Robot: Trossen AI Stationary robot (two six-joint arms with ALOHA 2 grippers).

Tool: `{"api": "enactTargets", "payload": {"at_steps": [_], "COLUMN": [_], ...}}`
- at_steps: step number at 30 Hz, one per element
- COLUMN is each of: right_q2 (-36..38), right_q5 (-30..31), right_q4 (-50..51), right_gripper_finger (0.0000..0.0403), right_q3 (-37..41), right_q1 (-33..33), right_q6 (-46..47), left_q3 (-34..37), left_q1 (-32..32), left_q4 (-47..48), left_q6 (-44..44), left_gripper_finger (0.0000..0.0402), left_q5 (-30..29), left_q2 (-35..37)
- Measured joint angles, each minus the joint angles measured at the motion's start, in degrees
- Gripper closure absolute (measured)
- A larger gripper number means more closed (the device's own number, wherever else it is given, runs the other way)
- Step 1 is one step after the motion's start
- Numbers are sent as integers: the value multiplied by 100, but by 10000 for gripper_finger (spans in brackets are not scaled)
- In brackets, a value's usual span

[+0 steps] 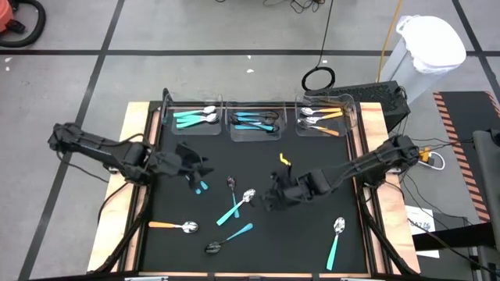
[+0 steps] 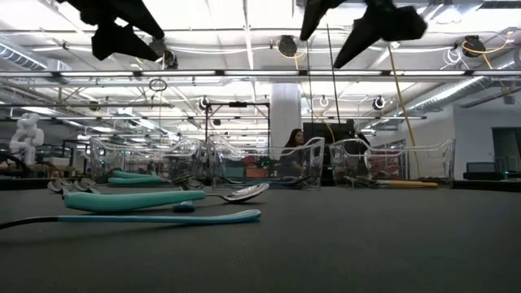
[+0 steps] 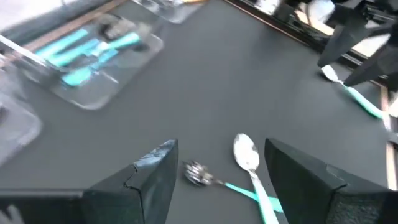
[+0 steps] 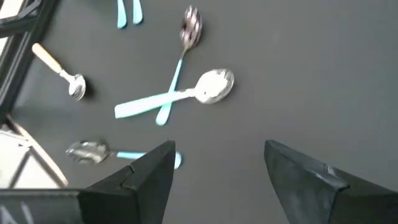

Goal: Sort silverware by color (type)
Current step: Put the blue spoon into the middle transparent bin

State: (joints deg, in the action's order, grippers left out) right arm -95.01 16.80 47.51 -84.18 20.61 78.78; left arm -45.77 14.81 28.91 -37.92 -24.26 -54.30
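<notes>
Loose silverware lies flat on the black mat (image 1: 312, 234). A crossed pair (image 1: 238, 204) of a light-blue-handled utensil (image 4: 177, 65) and a teal-handled spoon (image 4: 168, 101) sits mid-table. There are also an orange-handled spoon (image 1: 173, 226), a blue-handled one (image 1: 230, 238) and a teal-handled one (image 1: 336, 238). My left gripper (image 1: 199, 170) hovers open above two blue handles (image 1: 201, 186). The crossed pair (image 3: 245, 165) shows between its fingers in its wrist view. My right gripper (image 1: 273, 199) hovers open just right of the pair, holding nothing.
Three clear trays stand along the far edge. The left one (image 1: 195, 119) holds teal-handled pieces, the middle (image 1: 255, 121) blue ones, the right (image 1: 324, 119) orange ones. Wooden rails (image 1: 141, 156) border the mat. A person (image 2: 293, 146) sits far behind the table.
</notes>
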Motion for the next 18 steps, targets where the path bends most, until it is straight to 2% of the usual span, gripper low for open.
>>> {"api": "enactTargets", "payload": {"at_steps": [4, 8, 13, 18], "right_q2": [-127, -247, -430, -662], "right_q5": [-16, -164, -1031, -1896], "right_q4": [166, 827, 1671, 2224], "right_gripper_finger": [161, 161, 161, 161], "right_q3": [0, 2, 2, 38], "right_q1": [625, 1253, 1847, 2224], "right_q6": [819, 2076, 3381, 3930], "left_q3": [146, 243, 430, 519], "left_q1": [451, 904, 1487, 1920], "left_q4": [100, 105, 104, 114], "left_q6": [-509, -925, -1547, -1835], "left_gripper_finger": [162, 162, 162, 162], "left_q5": [-1, -36, -311, -613], "left_q2": [-73, -134, -224, -384]}}
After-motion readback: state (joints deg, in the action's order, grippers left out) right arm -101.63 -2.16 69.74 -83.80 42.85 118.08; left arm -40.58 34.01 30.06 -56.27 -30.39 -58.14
